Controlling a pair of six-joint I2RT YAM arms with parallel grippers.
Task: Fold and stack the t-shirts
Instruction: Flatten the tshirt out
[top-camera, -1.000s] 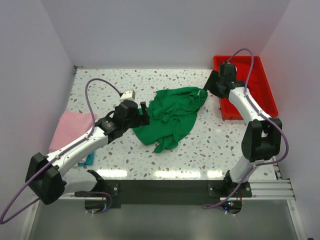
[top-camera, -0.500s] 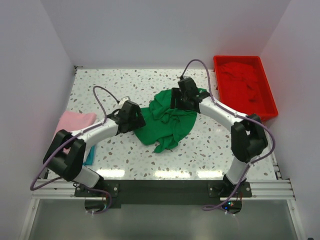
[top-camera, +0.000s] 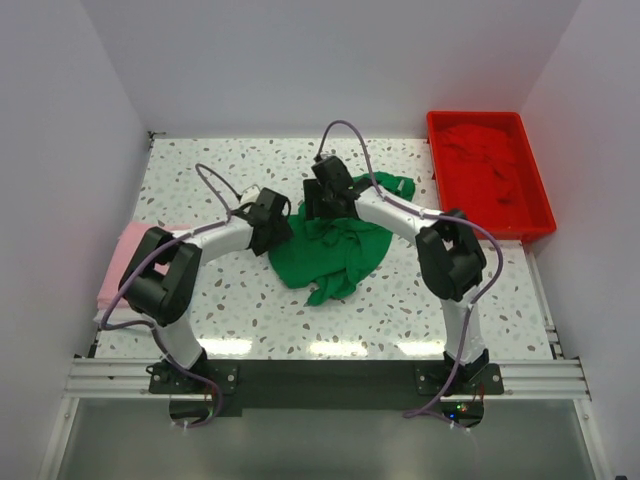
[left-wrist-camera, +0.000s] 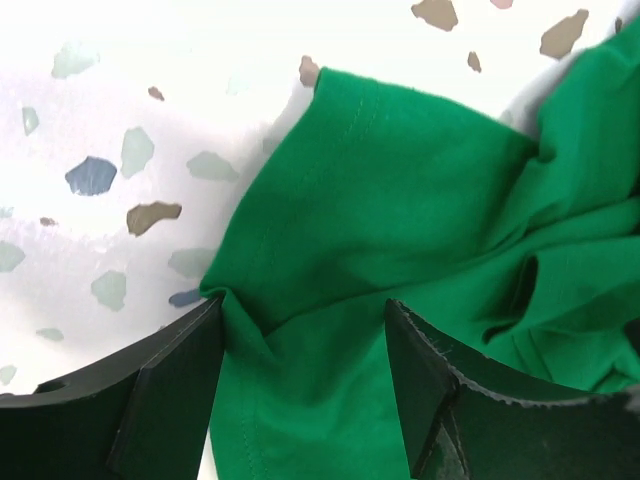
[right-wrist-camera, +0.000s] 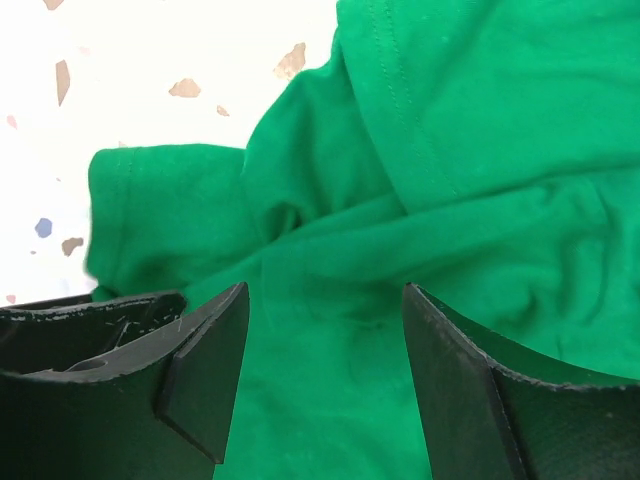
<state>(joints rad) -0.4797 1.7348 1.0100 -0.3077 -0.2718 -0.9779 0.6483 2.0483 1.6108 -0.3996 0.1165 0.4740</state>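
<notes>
White walls close in a speckled terrazzo table (top-camera: 240, 300), and I count 3 t-shirts on it: 1 green, 1 pink, 1 red. I also have 1 red tray (top-camera: 475, 114) and 2 arms.

The green t-shirt (top-camera: 340, 255) lies crumpled near the middle of the table. Its long axis runs diagonally from the far right, where 1 end reaches toward the tray, down to the near left, where a narrow tail points at the front edge. It is bunched, with folds everywhere, and I can't tell which end is the collar.

The pink t-shirt (top-camera: 122, 262) lies flat at the left edge, partly behind the left arm, well apart from the green one. The red t-shirt (top-camera: 485, 165) sits rumpled inside the tray at the far right corner.

Both arms reach in over the far-left part of the green shirt, close beside each other. On the left wrist view, the left gripper (left-wrist-camera: 303, 320) has its 2 fingers spread with green cloth lying between them, and 1 finger presses a pucker at the shirt's hemmed edge. It is not clamped. On the right wrist view, the right gripper (right-wrist-camera: 325, 310) has its jaws apart too, low over a seam and a sleeve, with nothing pinched.
</notes>
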